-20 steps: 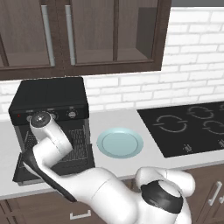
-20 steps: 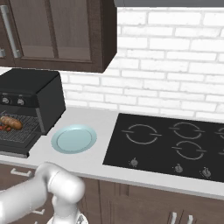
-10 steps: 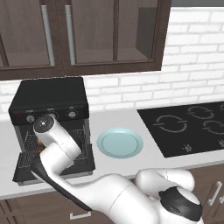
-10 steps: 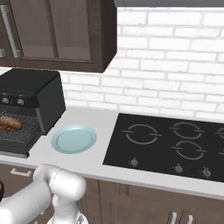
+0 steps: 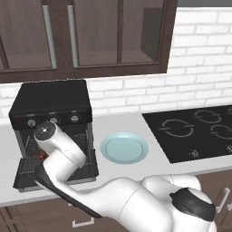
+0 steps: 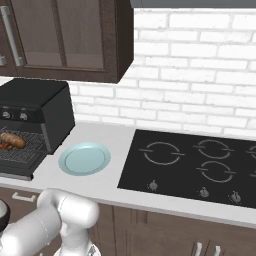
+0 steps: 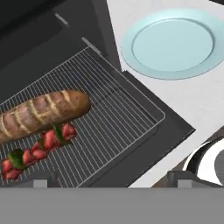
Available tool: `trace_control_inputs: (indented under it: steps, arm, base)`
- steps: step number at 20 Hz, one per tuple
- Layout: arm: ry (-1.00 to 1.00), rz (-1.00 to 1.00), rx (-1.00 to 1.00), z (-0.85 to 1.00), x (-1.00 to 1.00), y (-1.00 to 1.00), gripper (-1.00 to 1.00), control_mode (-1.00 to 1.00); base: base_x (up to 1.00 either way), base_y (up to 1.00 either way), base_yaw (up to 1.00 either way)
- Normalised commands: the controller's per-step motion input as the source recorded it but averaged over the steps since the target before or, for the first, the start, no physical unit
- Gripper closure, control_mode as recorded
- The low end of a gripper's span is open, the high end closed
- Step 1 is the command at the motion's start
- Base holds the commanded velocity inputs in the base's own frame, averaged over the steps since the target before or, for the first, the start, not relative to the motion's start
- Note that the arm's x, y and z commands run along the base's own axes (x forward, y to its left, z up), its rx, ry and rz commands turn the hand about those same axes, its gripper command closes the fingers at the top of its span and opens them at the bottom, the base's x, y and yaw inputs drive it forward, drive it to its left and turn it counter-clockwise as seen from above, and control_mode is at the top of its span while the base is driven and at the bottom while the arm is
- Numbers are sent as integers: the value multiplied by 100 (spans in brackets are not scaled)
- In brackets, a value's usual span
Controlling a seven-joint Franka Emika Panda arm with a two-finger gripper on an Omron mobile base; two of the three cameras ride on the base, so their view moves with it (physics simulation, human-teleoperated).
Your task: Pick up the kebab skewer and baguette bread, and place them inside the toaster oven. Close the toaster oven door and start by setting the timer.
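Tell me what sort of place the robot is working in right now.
A home-style kitchen, rendered: a black cooktop set into the counter, dark wood cabinets above a white brick wall, and a toaster oven holding bread and a skewer.

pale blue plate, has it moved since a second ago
No. The pale blue plate sits in the same spot between the toaster oven and the cooktop.

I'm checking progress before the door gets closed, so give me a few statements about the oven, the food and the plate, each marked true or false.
1. The golden-brown baguette loaf lies on the wire rack. True.
2. The red-chunk kebab skewer sits on the pale blue plate. False: it lies on the rack beside the loaf.
3. The black toaster oven door is shut. False: it hangs open.
4. The jaws hold nothing. True.
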Motion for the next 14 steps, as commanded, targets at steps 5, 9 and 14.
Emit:
trace_control_inputs:
  steps: [5, 9, 14]
  arm:
    - [0, 46, -25, 0, -7, 0, -100, -100]
    - [4, 33, -19, 0, -3, 11, -100, -100]
    - [-3, 25, -8, -3, -9, 1, -100, -100]
  base:
    - [0, 0, 0]
    - [0, 0, 0]
    - [0, 0, 0]
